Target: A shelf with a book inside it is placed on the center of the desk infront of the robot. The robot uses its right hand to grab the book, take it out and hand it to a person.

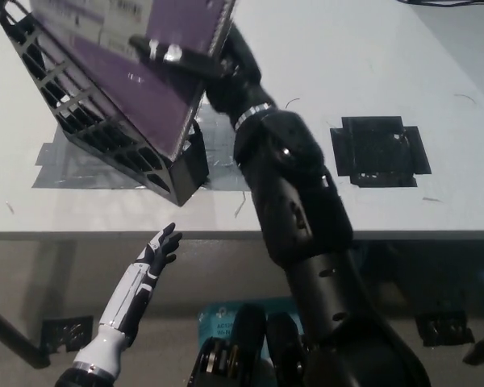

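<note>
White and slim, the left hand (163, 244) rests low in front of the table's near edge, its dark fingers loosely spread and holding nothing. Past it the pale grey table (403, 201) lies smooth and matte, with a square patch of black tape (378, 151) to the right and strips of grey tape (64, 165) under the shelf. That shelf (105, 137) is a black plastic lattice of open rectangular slots, standing flat on its base at an angle. Glossy black segments of the right arm reach up over it, and the right hand (195, 58) is clamped on the purple book (157, 89), a flat, smooth-covered slab lifted partly out of the shelf at the picture's top
</note>
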